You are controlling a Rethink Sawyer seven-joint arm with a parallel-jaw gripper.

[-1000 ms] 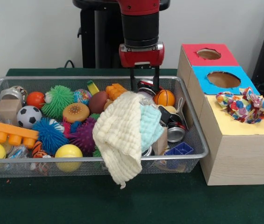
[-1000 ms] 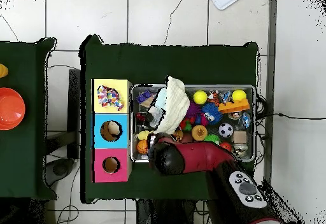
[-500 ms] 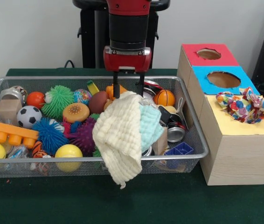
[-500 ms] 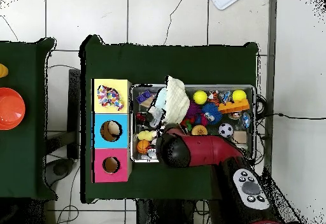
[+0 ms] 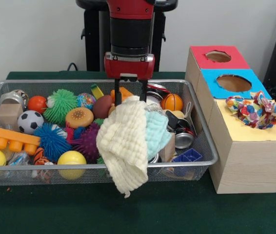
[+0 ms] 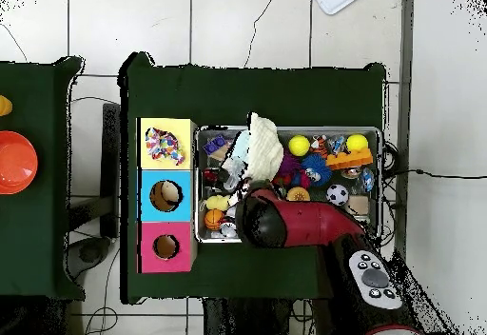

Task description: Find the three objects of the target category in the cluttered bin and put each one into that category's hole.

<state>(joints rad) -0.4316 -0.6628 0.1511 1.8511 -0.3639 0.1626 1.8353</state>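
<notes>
A cream waffle cloth (image 5: 125, 146) hangs over the front rim of the wire bin (image 5: 40, 82), with a light blue cloth (image 5: 157, 130) tucked beside it. My gripper (image 5: 129, 96) stands open just above the cream cloth's upper edge, one finger on each side of it, holding nothing. A colourful patterned cloth (image 5: 255, 111) lies on the yellow box top (image 5: 274, 132). In the overhead view the cream cloth (image 6: 263, 146) shows beyond my arm (image 6: 295, 225), which hides the gripper.
The bin holds several balls, spiky toys, an orange block (image 5: 6, 137), metal tins (image 5: 182, 140) and a basketball (image 5: 171, 102). To the right stand boxes with a red-topped hole (image 5: 218, 56) and a blue-topped hole (image 5: 233, 83).
In the front view my gripper has shifted left from near the basketball to over the top of the cream cloth and dropped slightly. The cloths have not moved.
</notes>
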